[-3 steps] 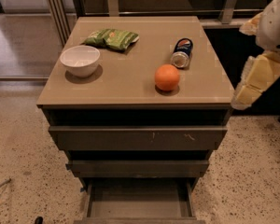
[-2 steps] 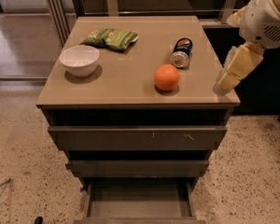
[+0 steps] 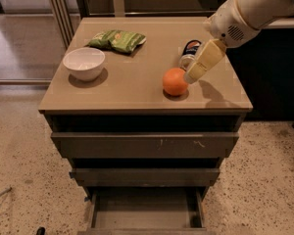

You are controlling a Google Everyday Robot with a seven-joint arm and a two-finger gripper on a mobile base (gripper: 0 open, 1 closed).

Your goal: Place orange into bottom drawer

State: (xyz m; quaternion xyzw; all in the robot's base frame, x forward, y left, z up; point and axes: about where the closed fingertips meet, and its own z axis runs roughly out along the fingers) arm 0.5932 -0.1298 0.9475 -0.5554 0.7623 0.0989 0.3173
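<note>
A: Now, your gripper (image 3: 193, 75) sits low over the right half of the worktop (image 3: 132, 84). It is tilted down, with its tip just right of the orange (image 3: 174, 82). I cannot tell whether it touches the orange or is only beside it, but the gripper is open.

B: You also have a dark can (image 3: 188, 52) lying close behind the gripper. Come in off-centre and you likely nudge the round orange, which could roll to the front edge and fall. You could also knock the can.

A: Your bottom drawer (image 3: 144, 210) stands pulled out near the floor, beneath two other drawer fronts. Release from high up and the orange may bounce out or miss.
</note>
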